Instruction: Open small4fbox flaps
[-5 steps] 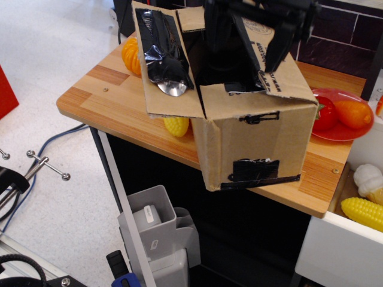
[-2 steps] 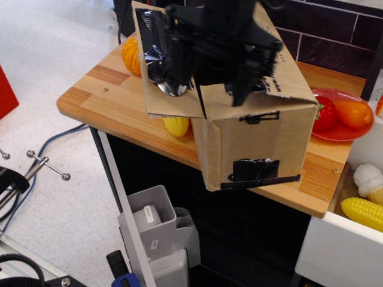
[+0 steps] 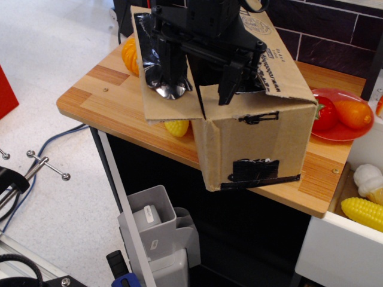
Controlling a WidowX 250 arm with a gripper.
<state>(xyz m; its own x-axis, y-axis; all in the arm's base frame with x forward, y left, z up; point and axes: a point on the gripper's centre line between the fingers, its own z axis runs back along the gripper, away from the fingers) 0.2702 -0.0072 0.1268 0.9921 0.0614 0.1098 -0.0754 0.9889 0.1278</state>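
The black gripper [image 3: 200, 78] hangs over the small4fbox [image 3: 254, 140], its fingers spread wide above the open top. Left of it, a taped flap [image 3: 164, 66] slopes outward.

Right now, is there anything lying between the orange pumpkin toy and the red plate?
Yes, in this one camera view the big cardboard box fills the table between the pumpkin and the plate, with the gripper over its open top.

Single view, high and fairly near the small4fbox [image 3: 251, 128], looking steeply down at its front corner, wooden table [image 3: 108, 95] and floor below.
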